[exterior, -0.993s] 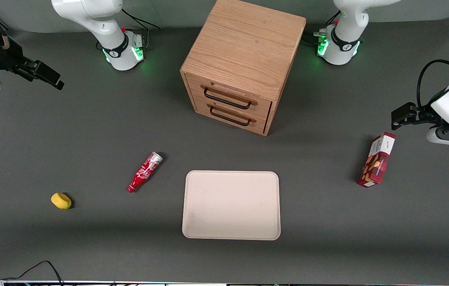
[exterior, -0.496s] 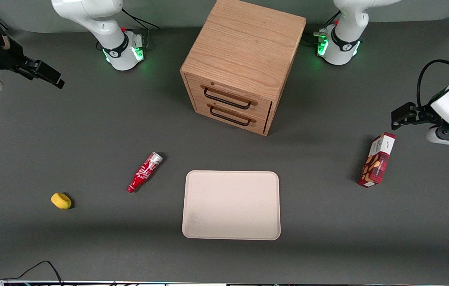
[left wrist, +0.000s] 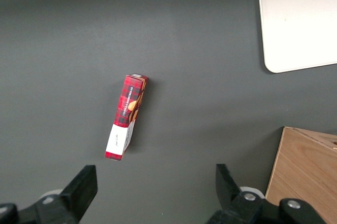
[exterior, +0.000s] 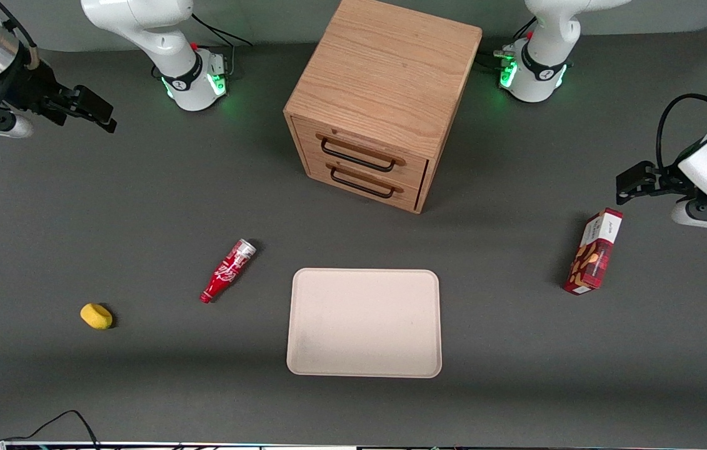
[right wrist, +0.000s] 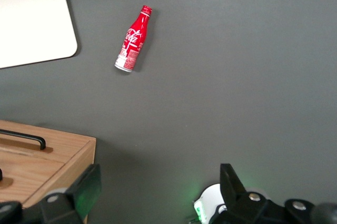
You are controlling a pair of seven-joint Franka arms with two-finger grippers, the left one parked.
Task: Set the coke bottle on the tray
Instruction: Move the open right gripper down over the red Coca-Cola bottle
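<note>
**Bottle lying beside the tray**

Front view: coke bottle [exterior: 228,270] flat on the table, just beside the tray [exterior: 364,322], not touching. Gripper [exterior: 92,112] high up, well apart from the tray, toward the working arm's end.

Right wrist view: fingers [right wrist: 84,190] spread wide, holding nothing. Coke bottle [right wrist: 133,40] near the tray [right wrist: 31,19] corner.

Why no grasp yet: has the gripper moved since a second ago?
Yes. The gripper has shifted slightly toward the wooden drawer cabinet; the coke bottle lies untouched.
</note>
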